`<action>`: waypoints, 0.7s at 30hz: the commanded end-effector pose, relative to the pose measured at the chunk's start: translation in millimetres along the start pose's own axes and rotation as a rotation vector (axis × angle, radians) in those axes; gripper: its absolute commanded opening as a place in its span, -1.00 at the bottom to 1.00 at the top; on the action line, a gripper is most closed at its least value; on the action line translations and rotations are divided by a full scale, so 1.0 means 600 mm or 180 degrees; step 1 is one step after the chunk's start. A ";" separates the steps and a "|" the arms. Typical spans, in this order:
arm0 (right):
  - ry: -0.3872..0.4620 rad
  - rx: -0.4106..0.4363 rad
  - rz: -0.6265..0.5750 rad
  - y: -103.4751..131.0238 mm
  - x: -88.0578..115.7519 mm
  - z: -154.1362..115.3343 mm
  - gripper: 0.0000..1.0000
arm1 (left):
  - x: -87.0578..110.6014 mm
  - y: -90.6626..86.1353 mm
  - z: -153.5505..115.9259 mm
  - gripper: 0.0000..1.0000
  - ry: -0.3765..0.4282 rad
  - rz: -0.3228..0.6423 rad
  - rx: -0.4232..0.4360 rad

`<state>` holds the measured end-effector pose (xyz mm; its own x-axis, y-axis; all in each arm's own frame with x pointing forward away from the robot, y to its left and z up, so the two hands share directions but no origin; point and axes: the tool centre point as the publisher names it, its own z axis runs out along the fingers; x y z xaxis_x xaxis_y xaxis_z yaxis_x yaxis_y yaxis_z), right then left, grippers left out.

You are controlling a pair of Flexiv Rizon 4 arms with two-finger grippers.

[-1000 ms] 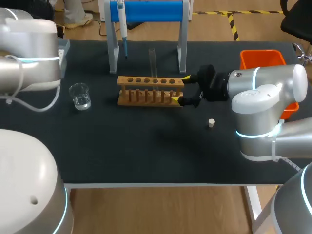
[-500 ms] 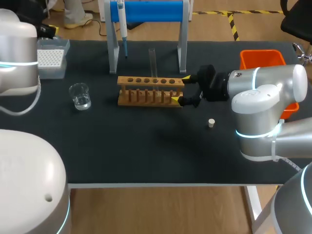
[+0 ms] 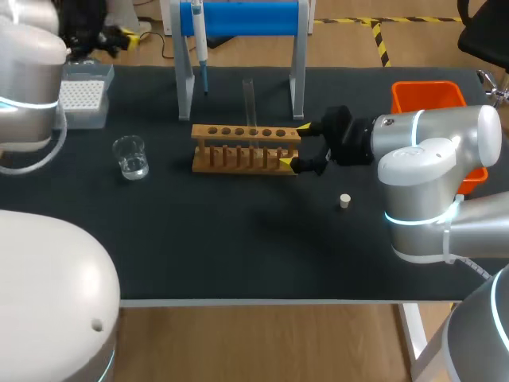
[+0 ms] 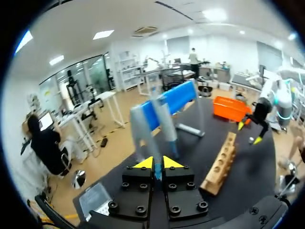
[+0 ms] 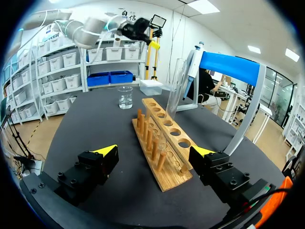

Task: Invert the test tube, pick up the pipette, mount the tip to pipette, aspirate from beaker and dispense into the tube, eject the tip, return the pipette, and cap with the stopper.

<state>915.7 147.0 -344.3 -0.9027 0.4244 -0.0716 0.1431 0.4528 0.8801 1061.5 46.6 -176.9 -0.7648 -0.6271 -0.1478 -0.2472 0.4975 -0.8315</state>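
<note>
- The test tube stands upright in the far row of the rack, so I judge the inverting done.
- The pipette hangs on the blue stand, far centre. Everything from pick-up onward remains.
- My left gripper is pinched narrow on something small, at the far left.
- My right gripper is spread wide around the rack's right end, not touching it.
- The beaker and tip box are on the left, the stopper right of the rack.
- The stand's posts may crowd my reach.

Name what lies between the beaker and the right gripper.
The wooden rack, with the test tube standing in it, lies between the beaker and the right gripper. The head view shows this.
</note>
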 end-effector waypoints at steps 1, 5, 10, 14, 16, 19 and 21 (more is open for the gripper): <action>0.0009 0.0007 0.0001 0.000 -0.001 -0.001 1.00 | 0.053 -0.056 -0.026 -1.00 0.0544 0.0393 -0.0321; 0.0009 0.0007 0.0001 0.000 -0.001 -0.001 1.00 | 0.116 -0.094 -0.005 -1.00 0.0964 0.0606 -0.0467; 0.0009 0.0007 0.0001 0.000 -0.001 -0.001 1.00 | 0.178 -0.111 0.017 -1.00 0.1349 0.0750 -0.0547; 0.0009 0.0007 0.0001 0.000 -0.001 -0.001 1.00 | 0.223 -0.112 0.035 -1.00 0.1595 0.0760 -0.0575; 0.0009 0.0007 0.0001 0.000 -0.001 -0.001 1.00 | 0.243 -0.111 0.042 -1.00 0.1680 0.0711 -0.0596; 0.0009 0.0007 0.0001 0.000 -0.001 -0.001 1.00 | 0.269 -0.110 0.047 -1.00 0.1754 0.0584 -0.0619; 0.0009 0.0007 0.0001 0.000 -0.001 -0.001 1.00 | 0.282 -0.109 0.047 -1.00 0.1761 0.0502 -0.0623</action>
<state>915.7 147.1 -344.3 -0.9027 0.4242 -0.0716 0.1430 0.4528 0.8801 961.6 -103.5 -162.6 -0.9826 -0.1768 0.0567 -0.1620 0.6675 -0.7267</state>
